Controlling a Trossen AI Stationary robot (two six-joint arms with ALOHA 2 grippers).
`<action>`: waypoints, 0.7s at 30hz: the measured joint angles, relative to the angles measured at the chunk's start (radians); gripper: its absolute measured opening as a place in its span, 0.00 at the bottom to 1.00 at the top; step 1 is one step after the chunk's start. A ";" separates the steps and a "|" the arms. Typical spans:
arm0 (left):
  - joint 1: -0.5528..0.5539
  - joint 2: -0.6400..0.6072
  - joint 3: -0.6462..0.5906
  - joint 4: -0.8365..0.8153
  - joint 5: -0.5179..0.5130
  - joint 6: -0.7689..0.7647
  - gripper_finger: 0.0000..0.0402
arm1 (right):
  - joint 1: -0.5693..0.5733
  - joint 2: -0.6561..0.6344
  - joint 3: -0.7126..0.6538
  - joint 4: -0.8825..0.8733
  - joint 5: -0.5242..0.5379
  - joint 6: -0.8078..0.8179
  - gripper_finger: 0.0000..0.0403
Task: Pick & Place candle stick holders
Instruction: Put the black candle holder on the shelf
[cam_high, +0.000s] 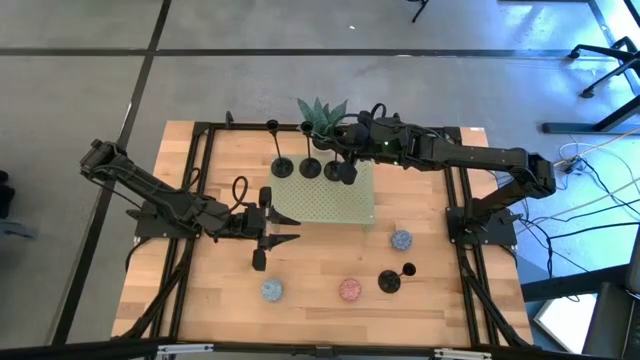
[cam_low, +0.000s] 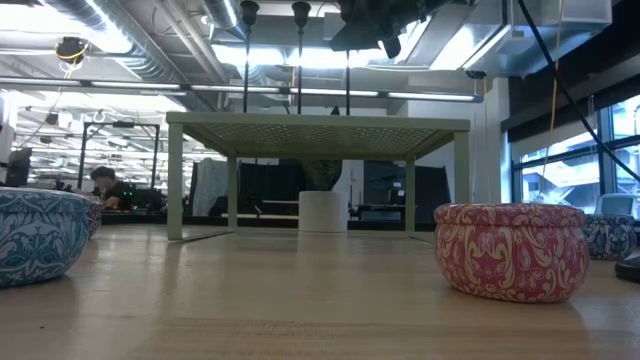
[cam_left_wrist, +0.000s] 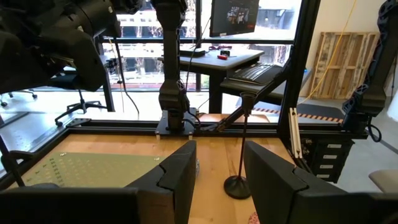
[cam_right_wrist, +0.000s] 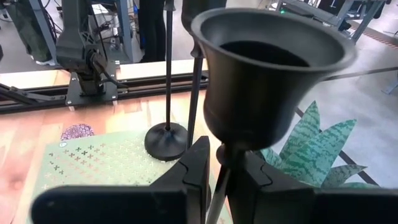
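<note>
A: Right gripper (cam_right_wrist: 219, 167) position and state?

B: Over the green perforated shelf (cam_high: 330, 205), toward its 1 o'clock corner. Fingers clenched on the thin stem of a candle holder (cam_right_wrist: 261, 81), just under the cup, which fills the right wrist view.

A: Other holders?

B: Two stand upright on the shelf along its 12 o'clock edge, second holder (cam_high: 283, 165) and third holder (cam_high: 310, 165), side by side and apart. A fourth holder (cam_high: 390, 281) stands on the bare wooden table (cam_high: 320, 300) at 5 o'clock from the shelf, between the pink tin (cam_high: 349, 290) and the blue tin (cam_high: 401, 240).

A: Left gripper (cam_high: 290, 228)?

B: At 8 o'clock off the shelf, high over the table, fingers partly apart, grasping nothing.

A: Other items?

B: Another blue tin (cam_high: 271, 290) at 7 o'clock; plant (cam_high: 322, 113) beyond the shelf at 12 o'clock.
</note>
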 joint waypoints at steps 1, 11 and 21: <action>0.000 0.000 0.000 0.000 0.000 0.000 0.32 | 0.000 0.000 0.000 0.000 0.000 0.000 0.11; 0.000 0.000 0.000 0.000 0.000 0.000 0.32 | 0.000 0.000 0.000 -0.011 0.024 0.000 0.11; 0.000 0.000 0.000 0.000 0.000 0.000 0.32 | 0.000 0.000 0.000 -0.013 0.011 -0.004 0.12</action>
